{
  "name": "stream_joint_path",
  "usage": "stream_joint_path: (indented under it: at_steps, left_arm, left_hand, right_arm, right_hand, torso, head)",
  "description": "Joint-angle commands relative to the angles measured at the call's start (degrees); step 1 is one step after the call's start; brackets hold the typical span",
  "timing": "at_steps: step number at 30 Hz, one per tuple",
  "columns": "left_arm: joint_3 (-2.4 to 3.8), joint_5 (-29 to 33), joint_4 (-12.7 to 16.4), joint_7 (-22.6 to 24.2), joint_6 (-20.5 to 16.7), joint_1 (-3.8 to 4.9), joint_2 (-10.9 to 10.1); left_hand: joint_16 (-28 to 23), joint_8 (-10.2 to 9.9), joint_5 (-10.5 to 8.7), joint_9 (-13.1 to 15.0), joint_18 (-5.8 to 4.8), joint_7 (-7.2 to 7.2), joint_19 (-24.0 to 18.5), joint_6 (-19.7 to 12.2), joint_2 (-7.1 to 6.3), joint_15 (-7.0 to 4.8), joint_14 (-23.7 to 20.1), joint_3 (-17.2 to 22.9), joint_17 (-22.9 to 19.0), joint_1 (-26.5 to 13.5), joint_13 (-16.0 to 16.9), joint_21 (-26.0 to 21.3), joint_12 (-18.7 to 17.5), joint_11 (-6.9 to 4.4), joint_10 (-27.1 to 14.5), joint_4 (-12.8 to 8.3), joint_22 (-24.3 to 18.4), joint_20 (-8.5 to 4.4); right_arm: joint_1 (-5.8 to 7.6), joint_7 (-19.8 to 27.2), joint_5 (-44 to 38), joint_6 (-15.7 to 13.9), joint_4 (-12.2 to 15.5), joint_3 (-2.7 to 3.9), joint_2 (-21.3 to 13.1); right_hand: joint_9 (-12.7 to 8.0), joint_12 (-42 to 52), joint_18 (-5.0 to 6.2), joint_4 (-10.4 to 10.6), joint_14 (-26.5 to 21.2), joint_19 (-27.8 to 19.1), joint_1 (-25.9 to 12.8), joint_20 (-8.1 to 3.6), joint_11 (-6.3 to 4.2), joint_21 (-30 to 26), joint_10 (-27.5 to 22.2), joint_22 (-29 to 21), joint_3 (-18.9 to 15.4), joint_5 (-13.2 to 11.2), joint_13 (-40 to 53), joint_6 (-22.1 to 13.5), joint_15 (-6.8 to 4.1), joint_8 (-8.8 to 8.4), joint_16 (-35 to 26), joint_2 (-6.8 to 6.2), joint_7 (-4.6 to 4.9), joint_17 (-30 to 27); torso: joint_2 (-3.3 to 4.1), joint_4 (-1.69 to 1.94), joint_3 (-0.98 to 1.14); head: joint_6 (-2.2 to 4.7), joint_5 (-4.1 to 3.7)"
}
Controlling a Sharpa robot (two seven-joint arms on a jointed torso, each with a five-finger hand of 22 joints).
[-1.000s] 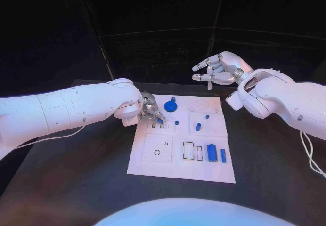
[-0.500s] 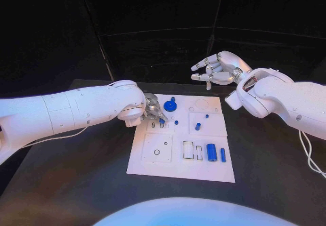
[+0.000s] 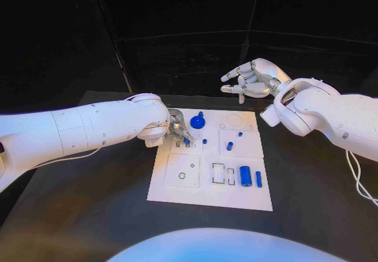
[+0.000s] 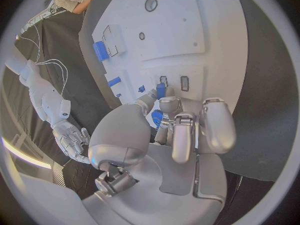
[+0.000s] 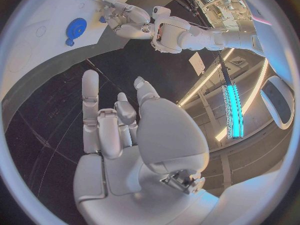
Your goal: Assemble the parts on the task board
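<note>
The white task board (image 3: 177, 191) lies in the middle of the black table. My left hand (image 3: 176, 129) hovers low over its far left part and pinches a small blue part (image 4: 160, 90) just above two small slots (image 4: 184, 82). A blue round disc (image 3: 198, 123) stands just beyond the hand. Small blue pegs (image 3: 230, 146) stand near the board's middle. A blue cylinder (image 3: 246, 176) and a thin blue bar (image 3: 258, 179) lie at the right. My right hand (image 3: 252, 79) is raised beyond the board's far edge, fingers apart, holding nothing.
Rectangular cut-outs (image 3: 218, 173) and a small round hole (image 3: 182, 176) mark the board's near half. Black table (image 3: 87, 213) surrounds the board on all sides. A dark curtain wall stands behind the table.
My left arm has crept slightly to the right, the blue part still in its fingers. The right hand has barely moved.
</note>
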Motion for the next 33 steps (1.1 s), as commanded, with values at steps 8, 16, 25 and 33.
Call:
stream_joint_path:
  at_steps: [8, 16, 25, 33]
  left_arm:
    - [0.0, -2.0, 0.0, -0.6, 1.8, -0.01, 0.2]
    - [0.0, -2.0, -0.1, -0.4, 2.2, -0.08, 0.3]
    - [-0.01, -2.0, -0.2, -0.3, 2.4, -0.33, 0.5]
    - [-0.01, -2.0, -0.2, -0.1, 2.6, -0.44, 0.6]
  left_hand:
    - [0.2, 0.5, 0.21, 0.3, -0.31, -0.44, 0.4, -0.1, 0.23, -0.25, 5.9, 6.9, 15.1, 0.1, 0.0, 0.4, 0.3, -0.25, 0.3, -6.2, 0.2, -0.23]
    - [0.2, 0.5, 0.21, 0.3, -0.3, -0.45, 0.3, -0.1, 0.18, -0.26, 5.9, 7.0, 15.1, 0.1, 0.0, 0.4, 0.3, -0.26, 0.4, -6.2, 0.1, -0.24]
    - [0.2, 0.5, 0.21, 0.3, -0.3, -0.46, 0.4, -0.1, 0.15, -0.26, 5.9, 7.0, 15.1, 0.1, 0.0, 0.4, 0.4, -0.26, 0.4, -6.2, 0.2, -0.24]
    - [0.2, 0.7, 0.2, 0.4, -0.32, -0.47, 0.4, -0.1, 0.03, -0.28, 5.9, 7.2, 15.1, -0.1, 0.1, 0.4, 0.5, -0.28, 0.4, -6.1, 0.2, -0.25]
  right_arm:
    - [0.11, 0.3, -0.3, 0.5, -0.1, 0.06, 0.1]
    - [0.11, 0.3, -0.3, 0.5, -0.1, 0.06, 0.2]
    - [0.11, 0.4, -0.3, 0.5, -0.2, 0.06, 0.3]
    - [0.1, 0.4, -0.3, 0.6, -0.2, 0.06, 0.3]
  right_hand:
    - [0.0, 0.3, 0.36, -0.1, 2.4, 0.5, 0.4, -0.1, -0.03, -0.3, 0.2, -0.1, -0.2, -0.2, 0.0, -0.2, -0.04, 0.45, 0.1, 0.19, -0.19, -0.2]
    - [0.1, 0.3, 0.36, -0.1, 2.4, 0.5, 0.4, -0.1, -0.03, -0.3, 0.2, -0.1, -0.2, -0.2, 0.0, -0.2, -0.04, 0.46, 0.1, 0.2, -0.2, -0.2]
    - [0.1, 0.3, 0.36, -0.1, 2.4, 0.5, 0.4, -0.1, -0.04, -0.3, 0.3, -0.1, -0.2, -0.2, 0.0, -0.2, -0.05, 0.49, 0.1, 0.22, -0.2, -0.2]
    - [0.1, 0.3, 0.36, -0.1, 2.4, 0.5, 0.4, -0.1, -0.04, -0.3, 0.3, -0.1, -0.2, -0.2, 0.0, -0.2, -0.05, 0.49, 0.1, 0.22, -0.2, -0.2]
  torso:
    - [-0.01, 0.0, -0.01]
    - [0.01, 0.04, -0.01]
    - [-0.03, 0.04, 0.02]
    - [0.01, 0.0, 0.03]
  head:
    - [0.01, -0.08]
    - [-0.23, -0.05]
    - [-0.25, -0.07]
    - [-0.19, -0.08]
